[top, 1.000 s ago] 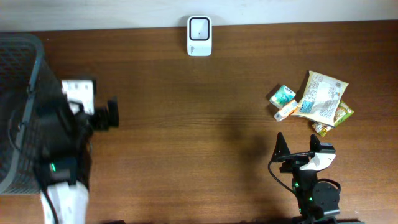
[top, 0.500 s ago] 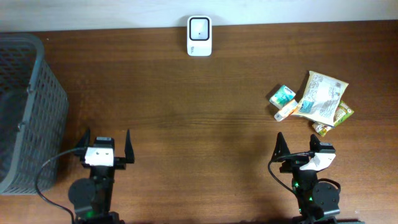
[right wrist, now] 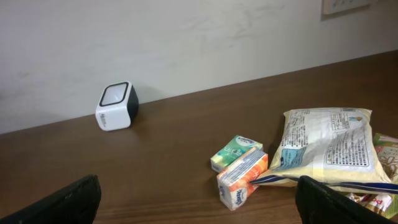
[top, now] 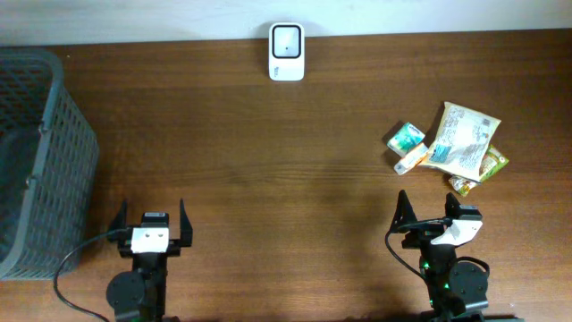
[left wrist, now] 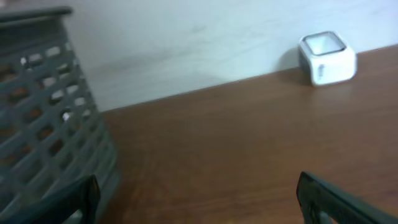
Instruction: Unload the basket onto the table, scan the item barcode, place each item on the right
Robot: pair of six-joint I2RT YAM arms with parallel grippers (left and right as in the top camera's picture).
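Note:
The items lie in a small heap at the right: a green packet (top: pixel 405 138), an orange packet (top: pixel 412 158), and a large pale snack bag (top: pixel 462 141) partly over a green bag (top: pixel 493 165). No barcode is readable. The white scanner (top: pixel 287 52) stands at the far edge by the wall. My right gripper (top: pixel 427 213) is open and empty, just in front of the heap; in its wrist view the orange packet (right wrist: pixel 241 178) is nearest. My left gripper (top: pixel 151 215) is open and empty at the front left, far from the items, with the scanner (left wrist: pixel 328 57) ahead to its right.
A dark mesh basket (top: pixel 36 161) stands along the left edge, close beside the left gripper; its wall (left wrist: pixel 43 112) fills the left of the left wrist view. A pale wall backs the table's far edge.
The left arm has drawn back from the basket to the front left of the table, its gripper still open. The right arm and the items have not moved.

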